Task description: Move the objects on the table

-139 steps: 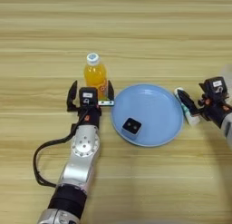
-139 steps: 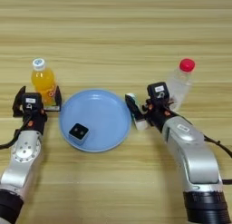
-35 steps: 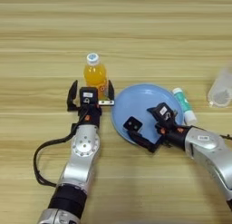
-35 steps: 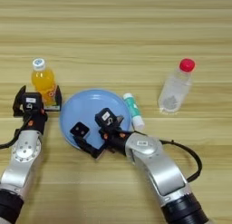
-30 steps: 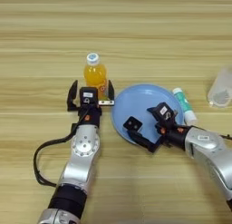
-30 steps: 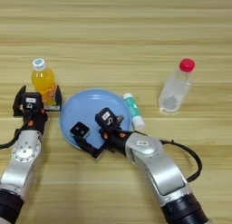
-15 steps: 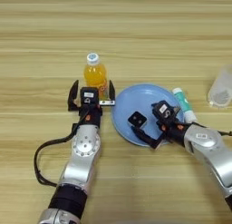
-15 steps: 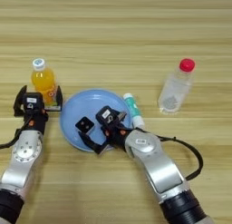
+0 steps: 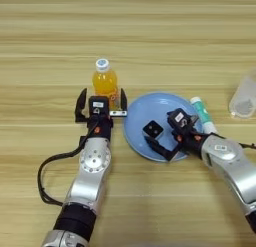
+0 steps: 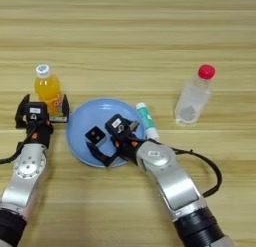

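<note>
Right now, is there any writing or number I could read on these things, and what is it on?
None can be read.
White tag on the left gripper: dark marks, too small.
Orange-drink bottle: no legible label.
Green-and-white tube: print blurred.
Clear bottle with red cap: no label visible.

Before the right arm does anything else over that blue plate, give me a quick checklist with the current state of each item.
1. Right gripper over the blue plate, by the black block: ok.
2. Right jaws closed on the block: no.
3. Block lies inside the plate: ok.
4. Green-and-white tube lies off the plate, at its right rim: ok.
5. Left gripper jaws open, orange bottle upright between them: ok.
6. Clear bottle with red cap upright, well clear of the right arm: ok.
</note>
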{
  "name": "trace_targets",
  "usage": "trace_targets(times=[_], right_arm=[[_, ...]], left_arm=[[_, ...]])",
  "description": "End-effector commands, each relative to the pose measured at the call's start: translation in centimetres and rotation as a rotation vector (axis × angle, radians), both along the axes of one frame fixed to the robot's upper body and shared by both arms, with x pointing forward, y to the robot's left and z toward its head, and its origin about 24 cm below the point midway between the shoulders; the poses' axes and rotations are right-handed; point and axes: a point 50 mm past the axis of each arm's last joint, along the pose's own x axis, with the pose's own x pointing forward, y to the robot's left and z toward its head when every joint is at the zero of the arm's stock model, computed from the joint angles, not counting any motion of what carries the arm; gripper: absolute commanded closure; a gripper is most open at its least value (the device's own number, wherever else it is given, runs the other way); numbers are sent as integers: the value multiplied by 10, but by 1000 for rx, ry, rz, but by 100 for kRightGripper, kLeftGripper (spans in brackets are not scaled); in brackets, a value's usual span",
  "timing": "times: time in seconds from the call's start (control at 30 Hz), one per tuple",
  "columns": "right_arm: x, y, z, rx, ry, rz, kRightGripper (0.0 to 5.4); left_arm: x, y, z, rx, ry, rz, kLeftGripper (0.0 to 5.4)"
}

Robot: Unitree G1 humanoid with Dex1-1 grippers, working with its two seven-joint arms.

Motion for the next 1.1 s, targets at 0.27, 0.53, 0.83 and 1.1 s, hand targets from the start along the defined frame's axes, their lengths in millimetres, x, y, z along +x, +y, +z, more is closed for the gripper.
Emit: trace_targets(times=[0.27, 0.53, 0.83, 1.1], right_arm=[[4, 10, -13, -28, 61, 33, 1], [7, 9, -14, -28, 62, 24, 1], [6, 9, -7, -27, 39, 31, 78], [6, 8, -1, -26, 22, 35, 173]], left_arm=[[-2, -13, 0, -41, 12, -5, 0], [-2, -14, 0, -42, 13, -5, 0], [-2, -14, 0, -42, 13, -6, 0], [-1, -14, 0, -42, 13, -6, 0]])
